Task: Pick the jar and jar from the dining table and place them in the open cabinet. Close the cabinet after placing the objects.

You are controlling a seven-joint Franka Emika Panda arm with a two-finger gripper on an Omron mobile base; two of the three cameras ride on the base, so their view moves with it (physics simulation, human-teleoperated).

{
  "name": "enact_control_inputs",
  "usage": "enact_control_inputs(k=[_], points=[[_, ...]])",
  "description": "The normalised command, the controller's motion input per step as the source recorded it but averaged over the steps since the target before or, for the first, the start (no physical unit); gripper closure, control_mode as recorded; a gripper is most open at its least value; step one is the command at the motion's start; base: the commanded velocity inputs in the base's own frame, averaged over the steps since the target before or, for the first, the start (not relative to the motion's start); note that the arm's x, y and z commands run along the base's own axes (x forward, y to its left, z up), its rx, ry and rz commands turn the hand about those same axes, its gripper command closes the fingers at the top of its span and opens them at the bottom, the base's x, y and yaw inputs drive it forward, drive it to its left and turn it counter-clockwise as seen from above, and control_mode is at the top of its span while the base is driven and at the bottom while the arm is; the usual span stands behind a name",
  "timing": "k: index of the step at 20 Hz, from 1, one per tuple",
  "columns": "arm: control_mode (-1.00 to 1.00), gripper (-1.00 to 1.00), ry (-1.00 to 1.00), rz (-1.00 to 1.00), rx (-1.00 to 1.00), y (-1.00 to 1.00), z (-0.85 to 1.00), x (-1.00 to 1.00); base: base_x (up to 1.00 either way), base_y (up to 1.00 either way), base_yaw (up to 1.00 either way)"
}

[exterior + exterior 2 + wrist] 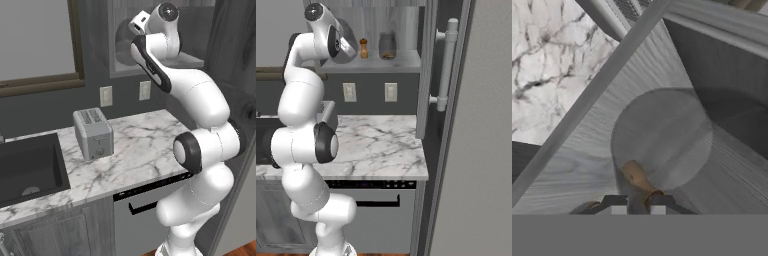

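Showing a sink [30, 170] at lower left and a toaster [93, 133] at centre on the counter [145, 145] in the left base view. Reaching into the cabinet [401, 62] at upper left of the right base view. Holding the gripper [637, 202] at the large grey see-through jar, with the brown jar [363, 48] standing upright inside. Showing the glass jar [387, 46] just right of it, with the handle [448, 65] at far right.

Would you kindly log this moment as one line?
gripper: at large grey see-through jar | over cabinet shelf | glass jar already shelved | door open
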Motion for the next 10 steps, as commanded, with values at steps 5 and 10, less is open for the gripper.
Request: enact_control_inputs(k=[5,10], points=[[-1.00,-1.00,-0.02,0.07,0.00,0.05,-0.01,0.00,0.00,0.00,0.00],[-1.00,-1.00,-0.02,0.06,0.00,0.01,0.00,0.00,0.00,0.00,0.00]])
